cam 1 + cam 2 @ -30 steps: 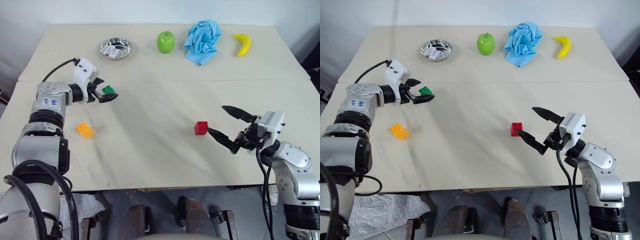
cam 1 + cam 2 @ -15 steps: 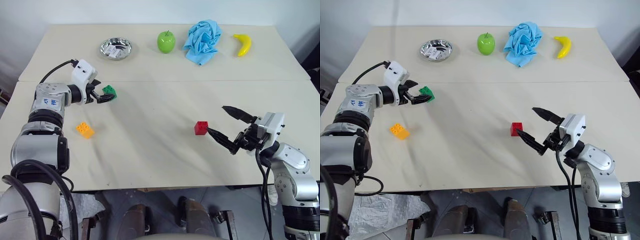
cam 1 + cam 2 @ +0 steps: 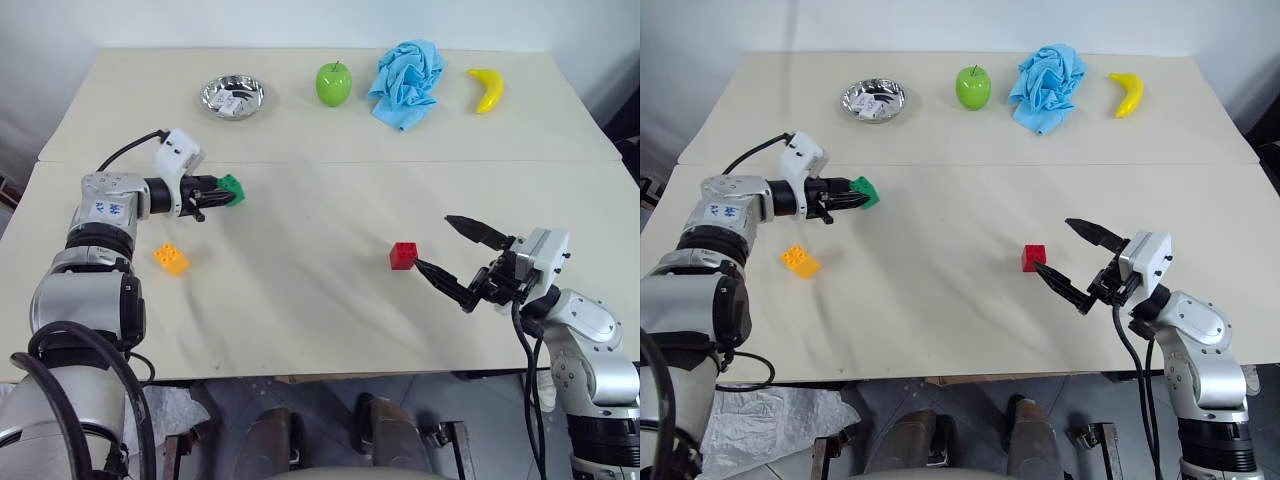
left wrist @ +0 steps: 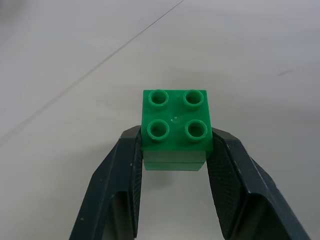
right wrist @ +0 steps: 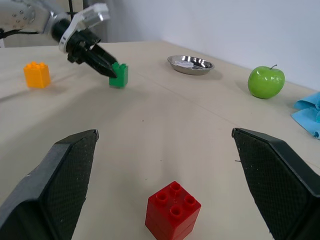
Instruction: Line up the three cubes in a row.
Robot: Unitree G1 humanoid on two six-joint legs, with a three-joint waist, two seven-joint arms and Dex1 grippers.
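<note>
Over on the left of the table (image 3: 330, 330), the left gripper (image 3: 222, 191) pinches the green brick (image 3: 232, 188) only by its near end, so it could twist free, while the right gripper (image 3: 462, 262) gapes beside the red brick (image 3: 403, 256) and the orange brick (image 3: 170, 259) sits apart.

Table (image 3: 320, 300): three bricks in front, one (image 3: 232, 188) left, one (image 3: 171, 259) nearer, one (image 3: 403, 255) right; bowl (image 3: 232, 97), apple (image 3: 334, 84), cloth (image 3: 405, 70), banana (image 3: 487, 88) behind.

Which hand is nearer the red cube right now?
Right. The right hand sits open just beside the red cube; the left hand is far across the table, shut on the green cube.
</note>
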